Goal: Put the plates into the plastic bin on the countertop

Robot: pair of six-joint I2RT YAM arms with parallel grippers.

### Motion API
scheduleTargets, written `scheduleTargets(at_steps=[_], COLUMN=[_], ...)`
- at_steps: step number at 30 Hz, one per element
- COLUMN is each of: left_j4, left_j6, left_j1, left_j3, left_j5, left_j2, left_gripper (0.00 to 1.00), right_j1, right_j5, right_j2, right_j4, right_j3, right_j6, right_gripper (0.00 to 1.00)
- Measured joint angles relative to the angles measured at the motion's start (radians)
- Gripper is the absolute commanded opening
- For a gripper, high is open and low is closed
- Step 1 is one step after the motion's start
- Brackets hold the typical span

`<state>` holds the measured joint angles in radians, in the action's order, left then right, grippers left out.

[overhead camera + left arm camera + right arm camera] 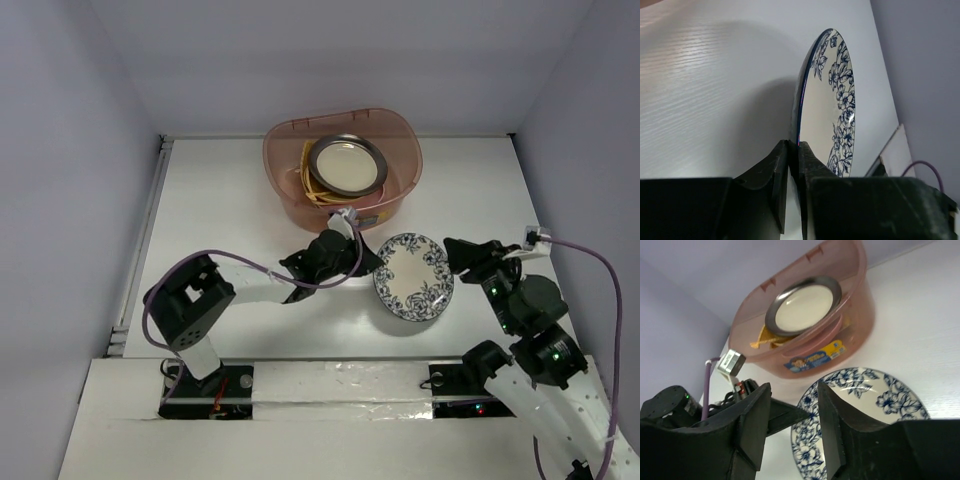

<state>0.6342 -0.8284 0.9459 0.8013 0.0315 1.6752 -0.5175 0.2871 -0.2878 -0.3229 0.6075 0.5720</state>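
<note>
The plastic bin [283, 175] sits toward the back of the white countertop [220, 210]. Inside it a round metal-rimmed plate with a cream centre [347, 165] lies on top. The edges of orange-yellow dishes [308, 187] show from under its left side. A small label [815, 357] is stuck on the bin's near wall.

Just in front of the bin, a little to its right, is the blue-and-white floral plate [413, 277]. It is outside the tub, with its painted face up. The left gripper [372, 265] reaches in from the side, just below the bin's near wall. Its fingers [780, 170] are pinched tight on the plate's left rim, one above and one below. From that wrist the plate shows almost edge-on, with a dark shadow on the countertop beside it. I cannot tell whether its far edge touches the surface.

The right gripper [452, 250] hangs at the plate's opposite rim, further from the bin's front wall and off to the right. Its two fingers [832, 425] stand apart with nothing between them. Its camera looks across the floral plate toward the bin and the left gripper's dark fingertip.
</note>
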Motion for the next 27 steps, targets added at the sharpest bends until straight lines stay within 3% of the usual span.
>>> scheduleTargets(at_steps=[8, 15, 27], left_j4=[-0.027, -0.112, -0.196], left_j6=[0.008, 0.039, 0.072], left_j1=[-0.081, -0.29, -0.595], left_j3=[0.0, 0.11, 0.523], left_j5=[0.119, 0.169, 0.19], left_j2=[-0.133, -0.201, 0.037], left_gripper=[0.0, 0.0, 0.0], right_j1=[0.0, 0.0, 0.0], right_j5=[0.103, 0.117, 0.073], right_j2=[0.091, 0.098, -0.019], right_j4=[-0.036, -0.052, -0.051], right_j3=[0.086, 0.086, 0.085], right_j6=[-0.004, -0.007, -0.027], right_gripper=[0.5, 0.5, 0.5])
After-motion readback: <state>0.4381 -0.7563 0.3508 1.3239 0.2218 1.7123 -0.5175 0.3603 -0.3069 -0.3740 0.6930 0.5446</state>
